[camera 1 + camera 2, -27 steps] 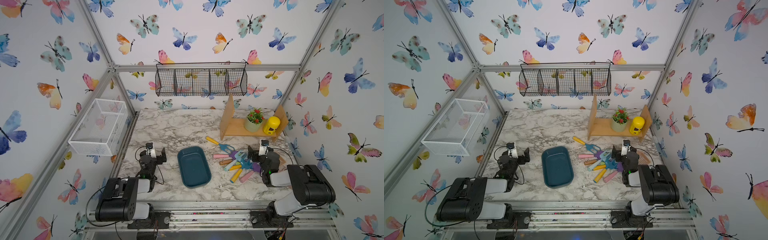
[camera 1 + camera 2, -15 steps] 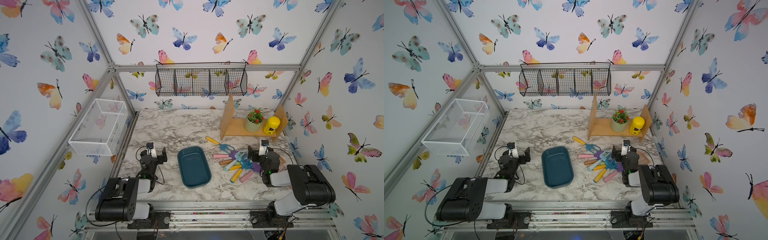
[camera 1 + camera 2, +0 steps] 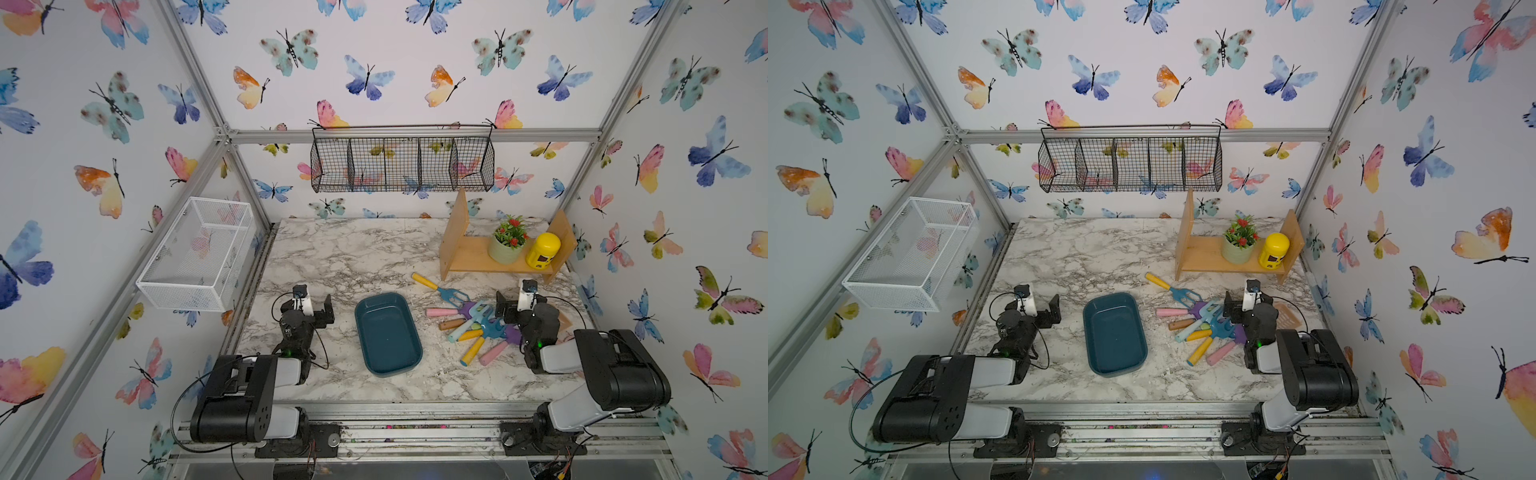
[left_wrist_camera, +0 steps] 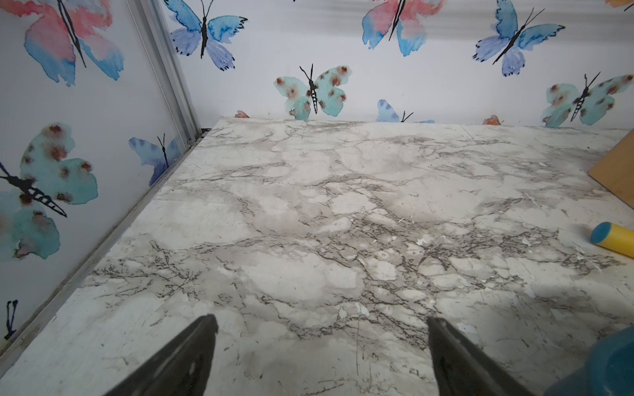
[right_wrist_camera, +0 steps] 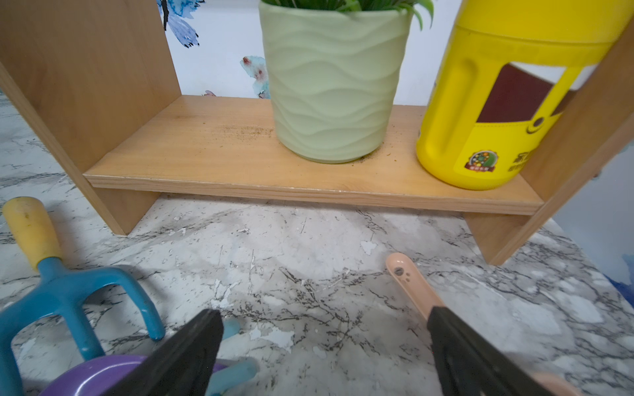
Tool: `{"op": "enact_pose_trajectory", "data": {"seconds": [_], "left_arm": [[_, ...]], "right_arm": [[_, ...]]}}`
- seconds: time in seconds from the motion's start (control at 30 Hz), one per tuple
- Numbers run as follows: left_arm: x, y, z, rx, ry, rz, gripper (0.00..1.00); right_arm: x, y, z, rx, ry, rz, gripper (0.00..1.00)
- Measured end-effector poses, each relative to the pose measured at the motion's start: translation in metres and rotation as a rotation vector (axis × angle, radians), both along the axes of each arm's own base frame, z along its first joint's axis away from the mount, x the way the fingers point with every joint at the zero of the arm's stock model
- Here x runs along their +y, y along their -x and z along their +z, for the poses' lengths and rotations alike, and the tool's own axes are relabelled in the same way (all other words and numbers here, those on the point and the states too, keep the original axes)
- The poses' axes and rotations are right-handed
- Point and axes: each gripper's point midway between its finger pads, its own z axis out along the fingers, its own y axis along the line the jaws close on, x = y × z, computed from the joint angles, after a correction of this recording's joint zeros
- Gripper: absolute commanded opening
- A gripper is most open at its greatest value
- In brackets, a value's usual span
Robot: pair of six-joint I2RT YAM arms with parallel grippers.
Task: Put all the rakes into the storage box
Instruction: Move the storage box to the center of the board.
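left hand [image 4: 320, 322] wide over desk [image 4: 308, 223] | right hand [image 5: 324, 315] wide, gripping nothing | rake [image 3: 482, 309] in tool pile [image 3: 471, 351] beside it (outside storage box [image 3: 388, 332]) | green pot [image 5: 332, 85] holds plant; yellow bottle [image 5: 480, 120] label unreadable

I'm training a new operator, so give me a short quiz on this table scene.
1. True or false: a tool lies in the storage box.
2. Which two things stand on the wooden shelf?
3. The left gripper and right gripper are: A) open and empty, B) shut on tools, C) out of view.
Key: 1 false; 2 the plant pot and the yellow bottle; 3 A.
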Motion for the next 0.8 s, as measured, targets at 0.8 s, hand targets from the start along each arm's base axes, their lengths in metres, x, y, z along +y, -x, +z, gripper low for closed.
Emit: {"op": "enact_pose_trajectory", "data": {"seconds": [0.8], "left_arm": [[-0.047, -0.043, 0.132, -0.035, 0.064, -0.050, 0.98]], "right_arm": [[0.014, 0.005, 0.201, -0.294, -0.382, 0.001, 0.99]]}}
